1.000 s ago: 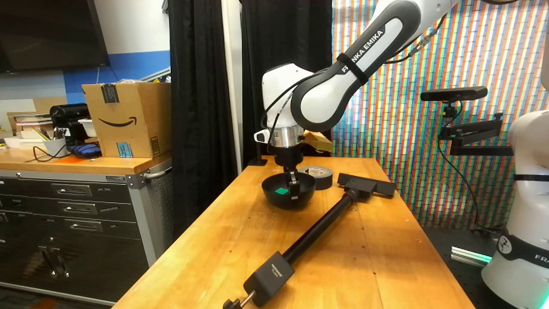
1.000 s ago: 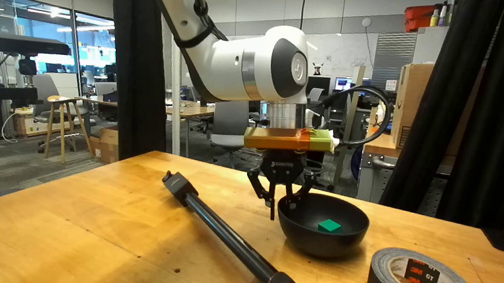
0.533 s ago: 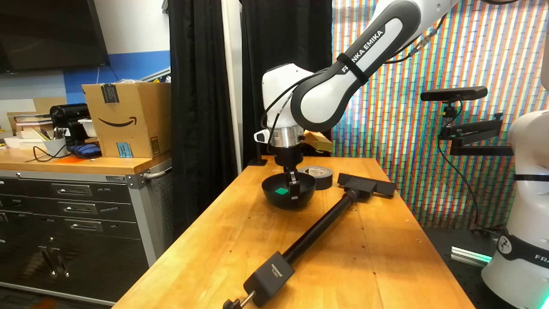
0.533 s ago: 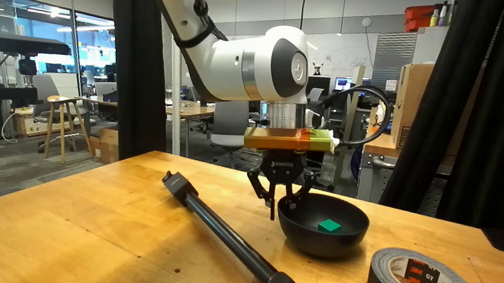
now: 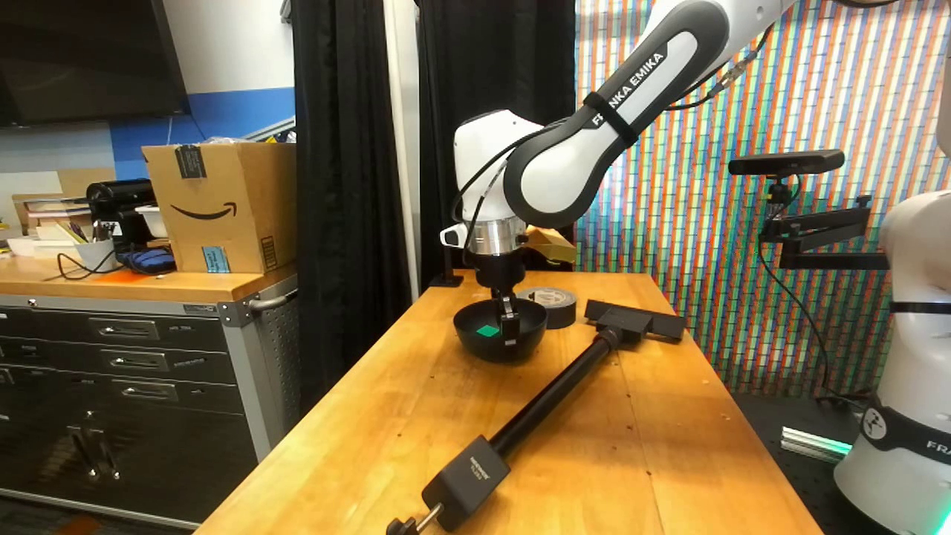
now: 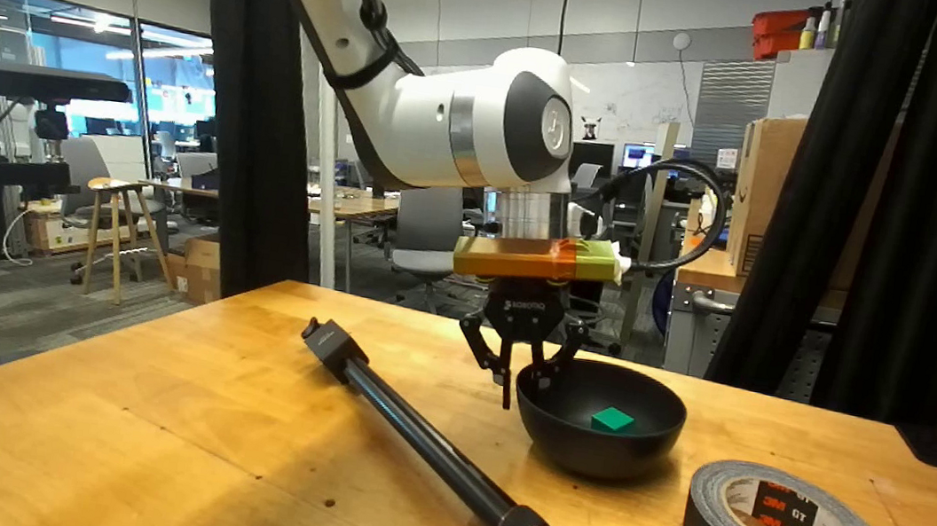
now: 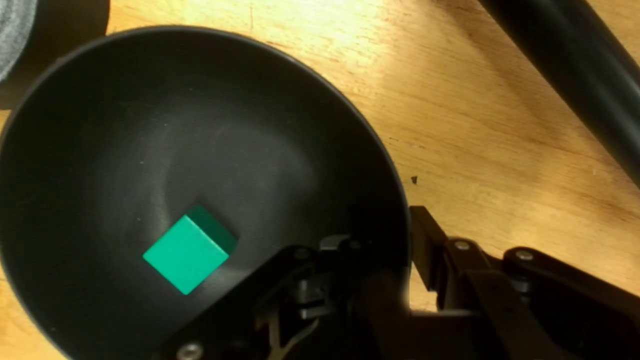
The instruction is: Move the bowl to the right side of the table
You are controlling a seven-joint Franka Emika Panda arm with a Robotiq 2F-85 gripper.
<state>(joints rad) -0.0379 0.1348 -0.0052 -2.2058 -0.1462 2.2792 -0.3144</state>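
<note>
As the bowl (image 6: 597, 453) rests on the tabletop (image 6: 177, 379), the end effector (image 6: 521, 391) straddles its rim.
Jaws stand narrowly apart; I cannot tell whether they grip.

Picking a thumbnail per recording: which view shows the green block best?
The wrist view: there the green block looks largest, uncovered inside the bowl, top and one side face plain. Both exterior views show it too, but smaller and from a lower angle.

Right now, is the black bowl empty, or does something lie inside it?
Not empty: a green block lies inside the bowl. The wrist view shows the block clearly; both exterior views show it too.
</note>
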